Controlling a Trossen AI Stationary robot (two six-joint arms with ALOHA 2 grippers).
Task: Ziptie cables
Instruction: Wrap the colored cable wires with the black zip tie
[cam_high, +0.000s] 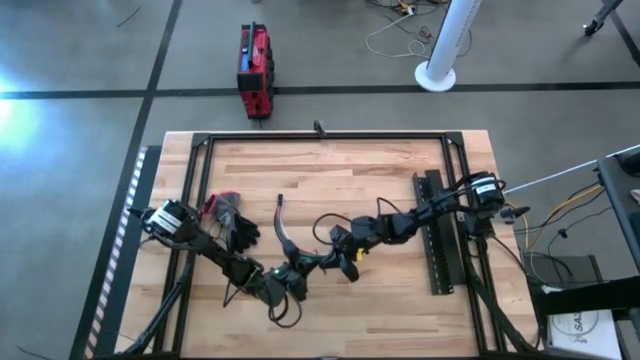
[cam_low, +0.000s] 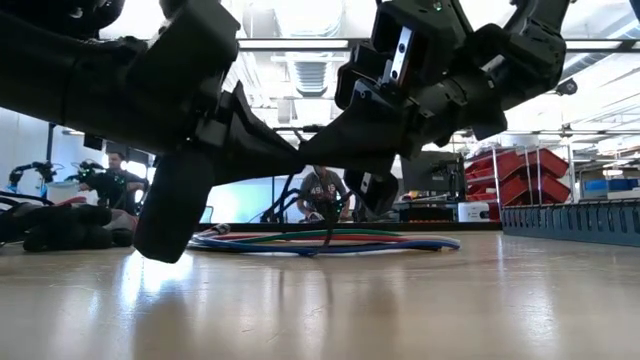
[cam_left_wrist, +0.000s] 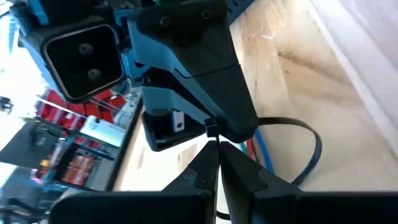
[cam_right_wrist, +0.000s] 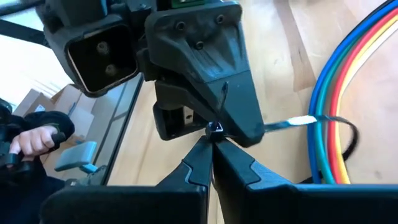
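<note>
Both pincers tip to tip beside the cables (cam_high: 284, 232), mid-table (cam_high: 350, 170).

**A robotics lab or workshop**

A butcher-block table (cam_high: 330, 180) stands on a grey concrete floor (cam_high: 80, 60). Beyond it run red parts bins (cam_low: 520, 175), blue bin racks (cam_low: 575, 220) and exposed ceiling ducts (cam_low: 320, 70); people (cam_low: 118, 185) work at benches.
</note>
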